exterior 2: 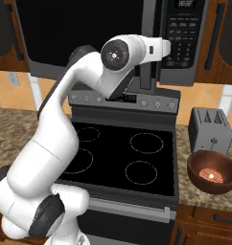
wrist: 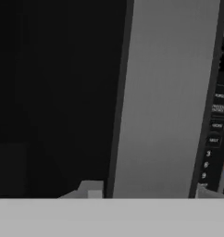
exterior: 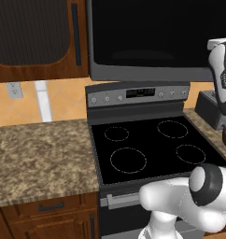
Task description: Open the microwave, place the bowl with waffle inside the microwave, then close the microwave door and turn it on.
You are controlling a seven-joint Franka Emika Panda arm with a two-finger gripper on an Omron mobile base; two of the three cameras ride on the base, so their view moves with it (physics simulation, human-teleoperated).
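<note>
On the left of the right base view, the worktop [exterior 2: 7, 127] runs up to the black glass-top stove [exterior 2: 122, 158], whose four ring burners sit below a grey control strip. Above the stove hangs the microwave [exterior 2: 84, 33], its door [exterior 2: 79, 38] shut, black glass in a dark grey frame. The white arm rises from the lower left and reaches up to the vertical grey handle [exterior 2: 147, 48] along the door's right side, with the microwave's keypad [exterior 2: 184, 33] just beyond it. In the hand view the handle [wrist: 164, 102] stands as a broad grey bar right in front of the camera, dark glass to its left and the keypad buttons to its right; one fingertip [wrist: 91, 189] shows just left of the bar and the other at its right edge, so the jaws straddle the handle, but I cannot tell whether they grip it or stand loose. Further right, on the worktop, a small grey toaster [exterior 2: 211, 129] stands behind a brown bowl [exterior 2: 213, 171] holding a waffle [exterior 2: 211, 174], well apart from the microwave.
</note>
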